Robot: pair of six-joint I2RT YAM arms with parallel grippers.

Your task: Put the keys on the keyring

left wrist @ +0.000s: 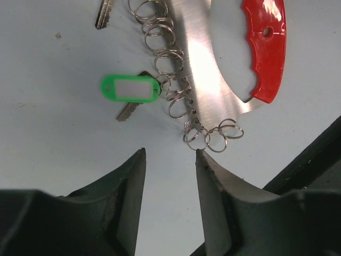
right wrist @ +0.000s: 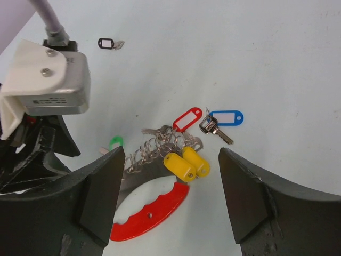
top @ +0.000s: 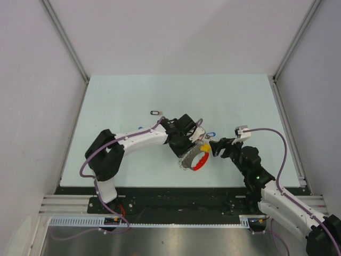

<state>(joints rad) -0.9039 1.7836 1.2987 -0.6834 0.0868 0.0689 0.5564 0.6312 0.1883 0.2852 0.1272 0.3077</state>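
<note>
The left end effector [left wrist: 170,154] stands open at the bottom of the view, its two dark fingers [left wrist: 122,197] apart over the pale tabletop [left wrist: 53,138] with nothing between them. Just past the fingertips lies the keyring [left wrist: 205,64], a shiny curved metal plate with a red band [left wrist: 266,48] along its far side. A row of small wire rings [left wrist: 165,58] runs down the plate's near edge and ends close to the fingertip on the picture's right; whether they touch cannot be told. A green tag [left wrist: 130,88] with a white label lies beside the rings, over a silver key [left wrist: 128,111]. Another key [left wrist: 104,13] is cut off by the top edge
</note>
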